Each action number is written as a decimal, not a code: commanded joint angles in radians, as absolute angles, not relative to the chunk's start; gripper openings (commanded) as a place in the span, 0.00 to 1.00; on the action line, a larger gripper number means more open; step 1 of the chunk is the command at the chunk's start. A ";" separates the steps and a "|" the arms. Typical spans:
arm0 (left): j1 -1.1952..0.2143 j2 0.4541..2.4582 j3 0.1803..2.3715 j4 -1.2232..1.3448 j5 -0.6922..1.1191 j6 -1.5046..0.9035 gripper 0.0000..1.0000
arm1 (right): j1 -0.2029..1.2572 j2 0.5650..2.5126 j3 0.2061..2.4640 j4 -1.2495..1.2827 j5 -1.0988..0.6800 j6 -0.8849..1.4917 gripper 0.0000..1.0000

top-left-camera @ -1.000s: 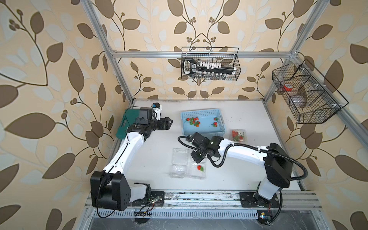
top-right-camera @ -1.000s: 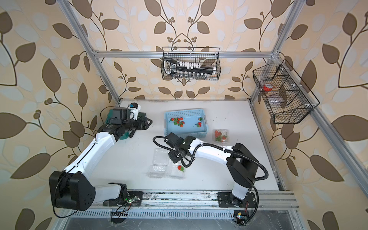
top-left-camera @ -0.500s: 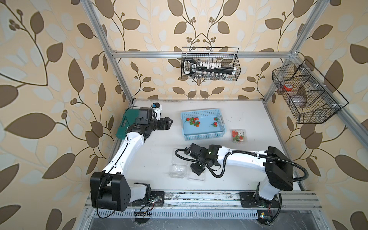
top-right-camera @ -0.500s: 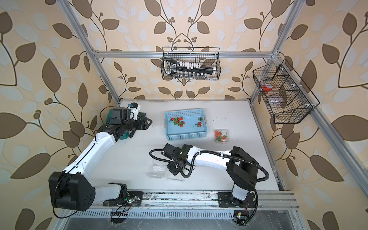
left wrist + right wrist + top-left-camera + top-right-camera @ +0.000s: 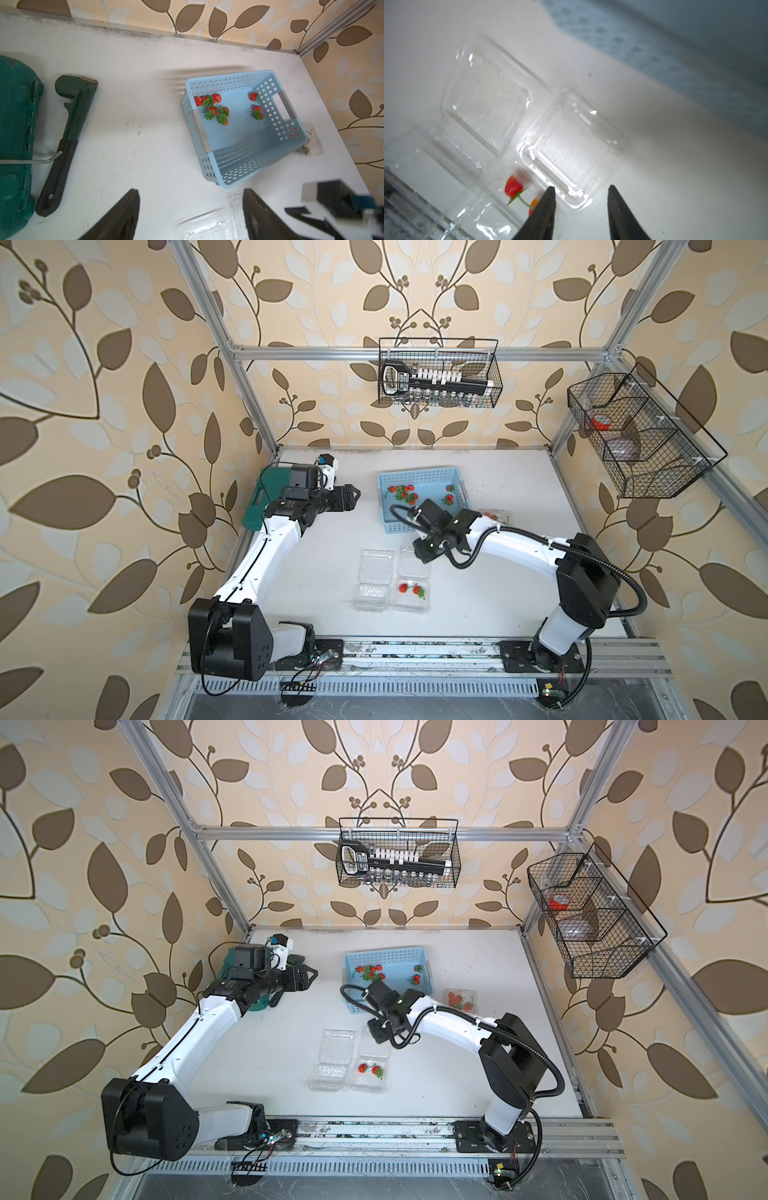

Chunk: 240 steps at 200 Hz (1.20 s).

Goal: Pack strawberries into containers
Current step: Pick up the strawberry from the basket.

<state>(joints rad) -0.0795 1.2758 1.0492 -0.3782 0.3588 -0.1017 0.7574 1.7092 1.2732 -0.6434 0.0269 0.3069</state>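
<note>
Strawberries (image 5: 409, 589): two now lie in the near right container (image 5: 410, 605), one of them dropped within the last second. The neighbour container (image 5: 371, 597) sits empty with its lid open. Right claw (image 5: 581, 187), jaws apart and empty, has lifted off toward the blue basket (image 5: 415, 473); its wrist view is blurred, so it is probably mid-move. Basket berries (image 5: 405, 493) remain to fetch. The third container (image 5: 496, 515), just beside the basket, holds berries. Left claw (image 5: 191, 190) is apart, empty, far left.
</note>
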 commanded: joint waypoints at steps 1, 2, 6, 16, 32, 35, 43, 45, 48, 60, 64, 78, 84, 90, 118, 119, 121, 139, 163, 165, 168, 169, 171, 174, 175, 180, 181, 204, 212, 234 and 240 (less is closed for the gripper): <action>-0.085 1.247 1.048 -0.369 0.363 -0.083 0.79 | 0.639 1.716 1.377 -0.592 0.033 0.257 0.43; -0.085 1.247 1.048 -0.368 0.363 -0.083 0.79 | 0.634 1.720 1.381 -0.590 0.032 0.257 0.43; -0.086 1.247 1.048 -0.368 0.365 -0.083 0.80 | 0.613 1.734 1.395 -0.580 0.029 0.250 0.43; -0.086 1.250 1.050 -0.368 0.367 -0.083 0.79 | 0.564 1.784 1.438 -0.560 0.023 0.240 0.44; -0.086 1.253 1.050 -0.369 0.367 -0.083 0.79 | 0.508 1.881 1.534 -0.568 0.014 0.223 0.45; -0.087 1.253 1.050 -0.369 0.367 -0.083 0.79 | 0.498 1.896 1.547 -0.564 0.013 0.221 0.45; -0.087 1.252 1.048 -0.367 0.365 -0.083 0.79 | 0.479 1.933 1.578 -0.547 -0.009 0.216 0.45; -0.086 1.253 1.048 -0.368 0.365 -0.084 0.79 | 0.475 1.941 1.589 -0.542 -0.020 0.215 0.45; -0.085 1.253 1.048 -0.367 0.365 -0.082 0.79 | 0.469 1.957 1.602 -0.536 -0.036 0.214 0.45; -0.086 1.256 1.049 -0.367 0.368 -0.083 0.79 | 0.450 2.026 1.666 -0.523 -0.090 0.206 0.47; -0.086 1.257 1.051 -0.368 0.370 -0.083 0.79 | 0.447 2.051 1.694 -0.531 -0.101 0.202 0.47; -0.086 1.261 1.050 -0.367 0.369 -0.082 0.79 | 0.446 2.119 1.767 -0.531 -0.110 0.182 0.47; -0.086 1.261 1.049 -0.368 0.368 -0.081 0.79 | 0.443 2.143 1.784 -0.511 -0.107 0.176 0.47; -0.086 1.261 1.048 -0.368 0.368 -0.081 0.80 | 0.440 2.168 1.809 -0.505 -0.114 0.172 0.48; -0.086 1.265 1.046 -0.367 0.365 -0.081 0.80 | 0.416 2.307 1.933 -0.503 -0.195 0.150 0.48; -0.087 1.265 1.047 -0.367 0.365 -0.081 0.80 | 0.415 2.312 1.939 -0.506 -0.195 0.149 0.48; -0.086 1.267 1.047 -0.368 0.365 -0.080 0.79 | 0.414 2.319 1.949 -0.511 -0.197 0.146 0.48; -0.087 1.270 1.048 -0.366 0.367 -0.079 0.80 | 0.415 2.370 1.985 -0.516 -0.218 0.124 0.48; -0.085 1.277 1.050 -0.365 0.371 -0.079 0.79 | 0.416 2.399 1.991 -0.518 -0.227 0.114 0.48; -0.085 1.278 1.051 -0.365 0.371 -0.079 0.79 | 0.415 2.400 1.991 -0.520 -0.226 0.113 0.48; -0.085 1.278 1.050 -0.365 0.372 -0.081 0.79 | 0.414 2.403 1.991 -0.521 -0.223 0.112 0.48; -0.086 1.278 1.050 -0.366 0.372 -0.081 0.79 | 0.415 2.404 1.992 -0.522 -0.223 0.112 0.48; -0.086 1.279 1.051 -0.366 0.372 -0.080 0.79 | 0.415 2.405 1.992 -0.523 -0.222 0.111 0.48; -0.086 1.279 1.050 -0.365 0.373 -0.081 0.80 | 0.415 2.407 1.990 -0.524 -0.220 0.109 0.49; -0.087 1.279 1.050 -0.364 0.372 -0.081 0.80 | 0.416 2.408 1.991 -0.524 -0.220 0.109 0.49; -0.085 1.279 1.050 -0.364 0.373 -0.080 0.79 | 0.417 2.411 1.991 -0.526 -0.219 0.105 0.49; -0.086 1.279 1.050 -0.364 0.374 -0.080 0.80 | 0.416 2.411 1.991 -0.526 -0.219 0.105 0.49; -0.086 1.280 1.050 -0.364 0.375 -0.081 0.79 | 0.421 2.423 1.991 -0.534 -0.201 0.096 0.49; -0.086 1.281 1.049 -0.364 0.375 -0.081 0.79 | 0.423 2.429 1.994 -0.535 -0.198 0.092 0.49; -0.086 1.281 1.048 -0.364 0.375 -0.080 0.79 | 0.425 2.442 2.001 -0.537 -0.192 0.092 0.49; -0.086 1.281 1.048 -0.364 0.373 -0.081 0.79 | 0.425 2.444 2.004 -0.537 -0.194 0.092 0.49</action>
<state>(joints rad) -0.0795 1.2839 1.0492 -0.3779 0.3603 -0.1017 0.4187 2.4046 1.9663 -0.5152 -0.1917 0.1123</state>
